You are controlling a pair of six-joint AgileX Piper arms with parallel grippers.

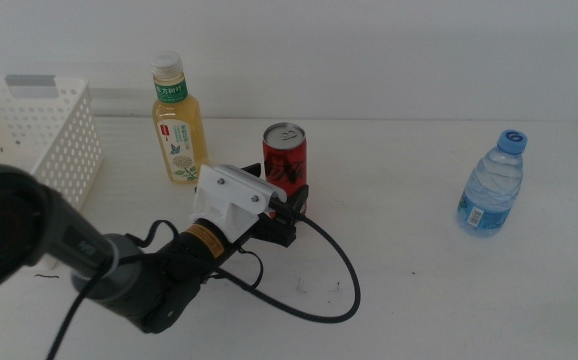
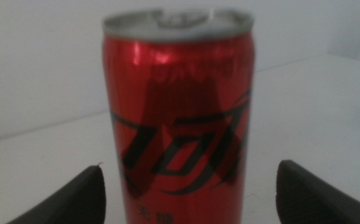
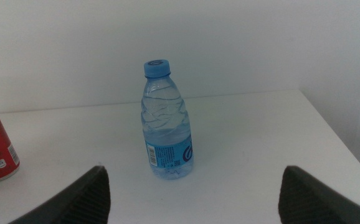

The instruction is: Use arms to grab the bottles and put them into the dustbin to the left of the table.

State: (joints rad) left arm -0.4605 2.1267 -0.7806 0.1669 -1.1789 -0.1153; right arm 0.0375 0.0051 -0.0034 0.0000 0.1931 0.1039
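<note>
In the middle view the left gripper is reaching the red can, right of the tea bottle.

Left wrist: jaws spread, flanking the can; closing squarely mid-body looks best. Its black script is unreadable.

Right wrist: the right gripper is waiting, jaws apart, facing the water bottle.

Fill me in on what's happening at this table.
The left gripper has its open jaws on either side of the red can, not closed on it. The tea bottle and water bottle stand untouched, and nothing shows in the white basket. The right gripper waits, open, facing the water bottle.
</note>
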